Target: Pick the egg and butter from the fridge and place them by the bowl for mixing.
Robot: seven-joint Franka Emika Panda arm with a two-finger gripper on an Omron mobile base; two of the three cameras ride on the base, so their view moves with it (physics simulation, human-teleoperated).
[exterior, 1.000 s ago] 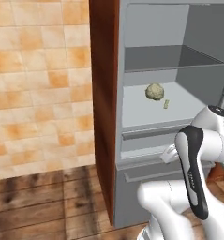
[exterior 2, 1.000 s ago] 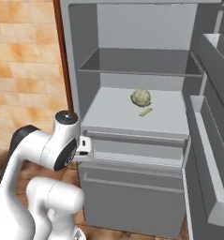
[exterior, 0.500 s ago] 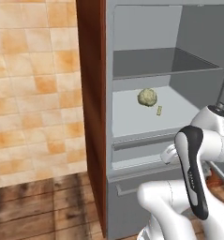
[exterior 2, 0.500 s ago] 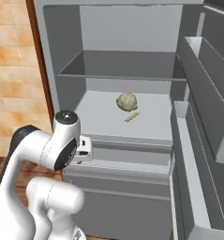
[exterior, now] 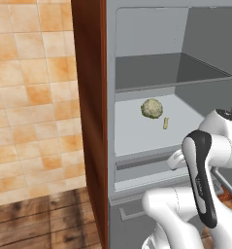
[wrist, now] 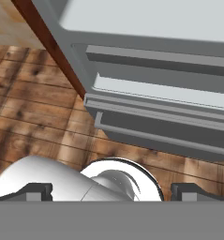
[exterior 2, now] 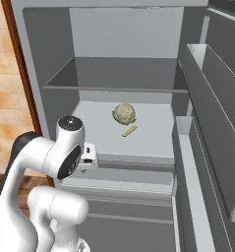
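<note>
The fridge (exterior 2: 197,147) stands open, and both base views have shifted closer since the earlier frames. The butter (exterior 2: 129,131) lies mid-frame on the middle shelf, just beside a greenish-white lump (exterior 2: 124,112). In the hand view the gripper (wrist: 112,191) is spread wide, empty.

Fridge (exterior 2: 55,59) standing open, tall and grey, pale grey inside with flat shelves and door racks. Butter (exterior 2: 129,131) lying flat on the middle shelf, a thin pale-yellow stick near the front.
</note>
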